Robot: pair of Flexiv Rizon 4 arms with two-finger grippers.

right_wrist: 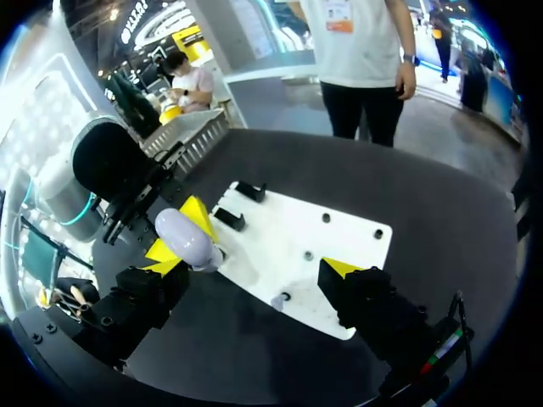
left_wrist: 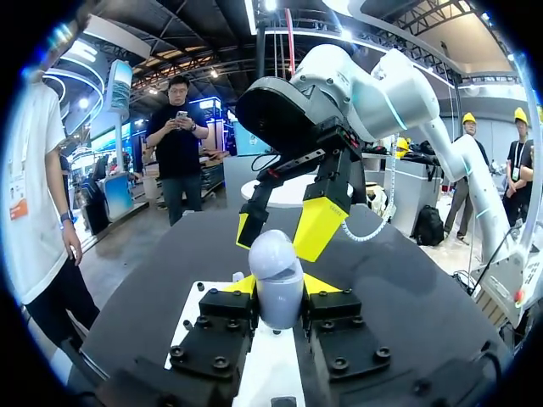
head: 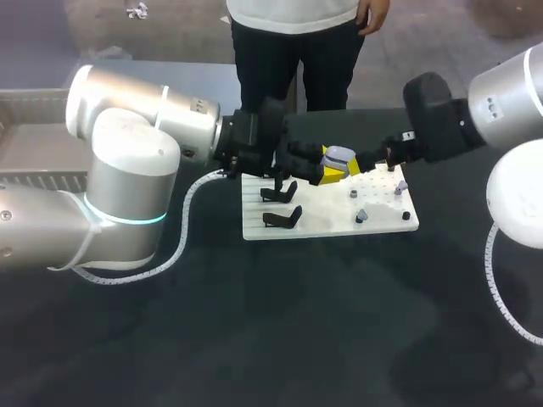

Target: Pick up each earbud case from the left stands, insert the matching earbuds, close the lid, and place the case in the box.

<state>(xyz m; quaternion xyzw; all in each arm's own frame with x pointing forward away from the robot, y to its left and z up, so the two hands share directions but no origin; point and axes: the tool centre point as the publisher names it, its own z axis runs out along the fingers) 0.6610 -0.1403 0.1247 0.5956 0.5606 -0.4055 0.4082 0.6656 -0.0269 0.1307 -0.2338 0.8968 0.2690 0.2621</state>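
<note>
A pale lavender earbud case (head: 339,155) hangs above the white board's (head: 331,222) far edge, with my left gripper (head: 331,172) shut on it. In the left wrist view the case (left_wrist: 277,273) stands upright between the yellow tips of that gripper (left_wrist: 277,288). My right gripper (head: 366,161) faces it from the right, wide open (left_wrist: 282,222). In the right wrist view the case (right_wrist: 187,237) sits just inside one finger of the right gripper (right_wrist: 253,261), not held by it. Two black stands (head: 280,192) (head: 282,219) on the board's left are empty.
Small earbuds (head: 361,216) (head: 400,188) sit on pegs on the board's right half, also seen under the right gripper (right_wrist: 280,299). A grey plastic box (head: 34,127) stands at the table's far left. The dark table (head: 297,322) spreads in front of the board.
</note>
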